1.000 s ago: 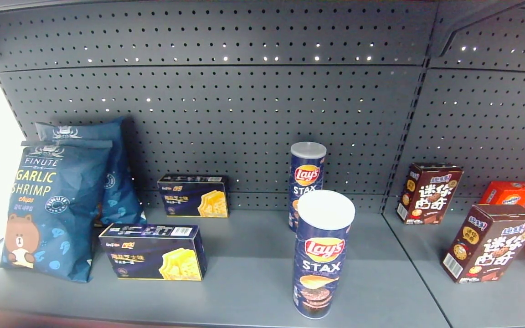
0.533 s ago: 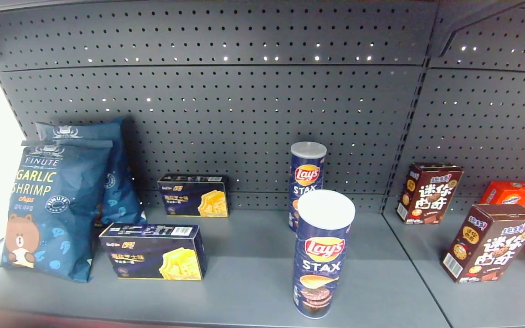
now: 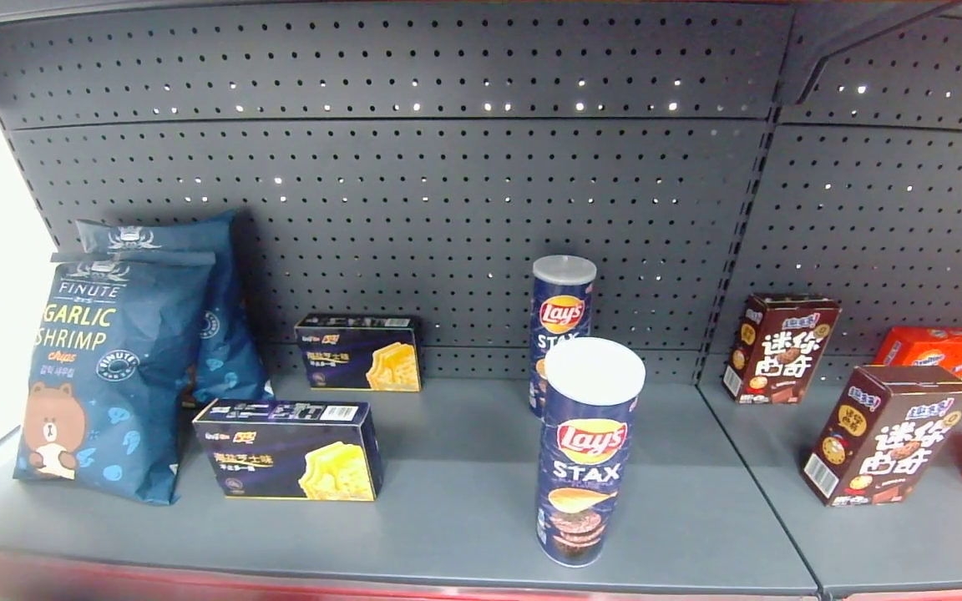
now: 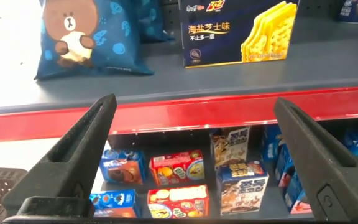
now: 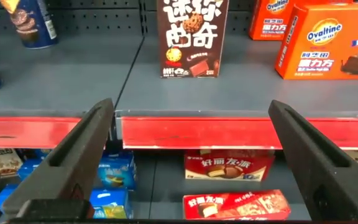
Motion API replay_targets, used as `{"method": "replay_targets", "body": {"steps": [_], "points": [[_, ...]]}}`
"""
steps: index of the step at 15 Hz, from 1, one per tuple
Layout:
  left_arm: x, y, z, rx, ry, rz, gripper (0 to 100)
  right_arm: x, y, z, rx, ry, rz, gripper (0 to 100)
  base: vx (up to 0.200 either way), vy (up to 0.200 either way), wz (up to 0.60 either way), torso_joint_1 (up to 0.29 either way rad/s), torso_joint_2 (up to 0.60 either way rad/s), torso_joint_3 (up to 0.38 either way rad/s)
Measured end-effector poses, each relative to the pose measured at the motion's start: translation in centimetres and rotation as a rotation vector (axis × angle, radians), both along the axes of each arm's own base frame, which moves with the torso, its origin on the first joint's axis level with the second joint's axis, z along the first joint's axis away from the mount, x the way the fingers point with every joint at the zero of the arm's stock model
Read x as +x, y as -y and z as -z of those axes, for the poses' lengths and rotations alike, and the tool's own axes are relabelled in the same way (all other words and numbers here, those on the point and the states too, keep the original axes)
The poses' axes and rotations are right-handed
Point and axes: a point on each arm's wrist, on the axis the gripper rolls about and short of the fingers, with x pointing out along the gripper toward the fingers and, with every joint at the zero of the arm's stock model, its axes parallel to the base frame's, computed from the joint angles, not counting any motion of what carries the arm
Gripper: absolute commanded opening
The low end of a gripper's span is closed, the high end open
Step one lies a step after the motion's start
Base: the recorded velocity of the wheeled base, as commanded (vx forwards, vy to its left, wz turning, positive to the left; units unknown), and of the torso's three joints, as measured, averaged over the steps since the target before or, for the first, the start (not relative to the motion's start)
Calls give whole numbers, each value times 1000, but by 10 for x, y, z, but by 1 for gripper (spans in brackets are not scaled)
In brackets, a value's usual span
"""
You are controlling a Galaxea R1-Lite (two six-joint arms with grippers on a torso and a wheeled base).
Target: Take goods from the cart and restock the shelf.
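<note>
— Where do the goods stand?
— On the grey shelf [image 3: 464,509]. The front can [image 3: 588,467] is upright near the front edge, and the rear can [image 3: 562,321] stands behind it by the back wall.
— And to the left?
— The front biscuit box [image 3: 289,451], then the rear biscuit box [image 3: 360,352] at the back wall. Two blue snack bags [image 3: 105,367] lean at the left end.
— To the right?
— Brown boxes [image 3: 886,434] and orange boxes [image 3: 932,351] on the next section.
— The grippers?
— The left gripper [image 4: 194,104] and the right gripper [image 5: 190,107] hang before the red front edge [image 4: 17,124]. Both have their fingers spread wide and hold nothing.
</note>
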Motion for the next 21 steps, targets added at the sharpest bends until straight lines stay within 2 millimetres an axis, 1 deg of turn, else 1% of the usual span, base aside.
{"method": "replay_targets", "body": {"steps": [5, 6, 16, 18, 21], "points": [[0, 0, 0, -5, 0, 1, 100, 0, 0, 0, -3, 3, 0, 100, 0, 0, 0, 0, 0, 0], [0, 0, 0, -5, 0, 0, 100, 0, 0, 0, -3, -1, -1, 100, 0, 0, -600, 12, 7, -2], [0, 0, 0, -8, -2, -1, 100, 0, 0, 0, -2, 0, 0, 100, 0, 0, 0, 0, 0, 0], [0, 0, 0, -6, -1, -2, 100, 0, 0, 0, -2, 0, -1, 100, 0, -200, 0, 0, 5, 0], [0, 0, 0, -12, -2, -2, 100, 0, 0, 0, -3, 0, -1, 100, 0, 0, 0, 0, 0, 0]]}}
